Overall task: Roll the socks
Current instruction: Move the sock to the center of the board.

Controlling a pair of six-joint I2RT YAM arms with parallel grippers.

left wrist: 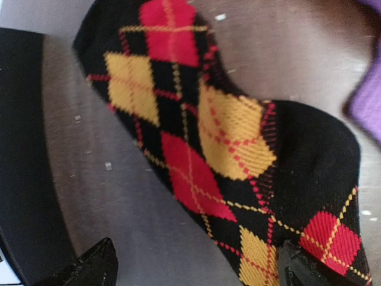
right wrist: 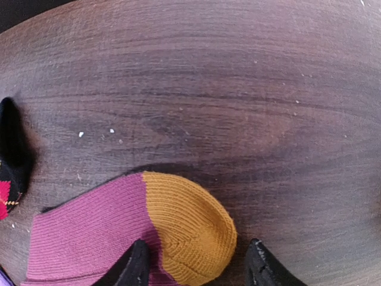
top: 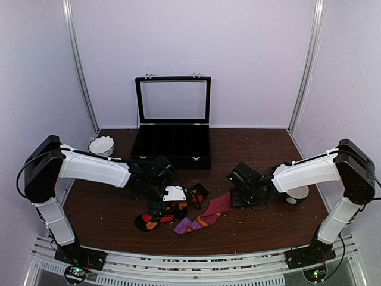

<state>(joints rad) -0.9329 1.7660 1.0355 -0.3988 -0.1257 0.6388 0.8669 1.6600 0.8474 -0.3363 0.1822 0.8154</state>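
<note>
- A white bowl (top: 101,145) sits at the far left of the bench (top: 268,229); an open black case (top: 172,146), lid upright, stands at the back centre.
- The left end effector (left wrist: 193,271) is spread wide above the black argyle sock (left wrist: 202,149); one fingertip (left wrist: 89,268) is over bare wood, the other overlaps the sock's edge; whether either touches, I cannot tell.
- The argyle sock lies flat at the front middle of the bench, just left of the pink striped sock (top: 208,215); that one slants from its purple end near the front up towards the right.
- The right end effector (right wrist: 196,268) is likewise spread; its fingertips stand either side of the pink sock's orange toe (right wrist: 190,226).
- A small white object (top: 296,193) lies at the right, partly hidden by the arm.
</note>
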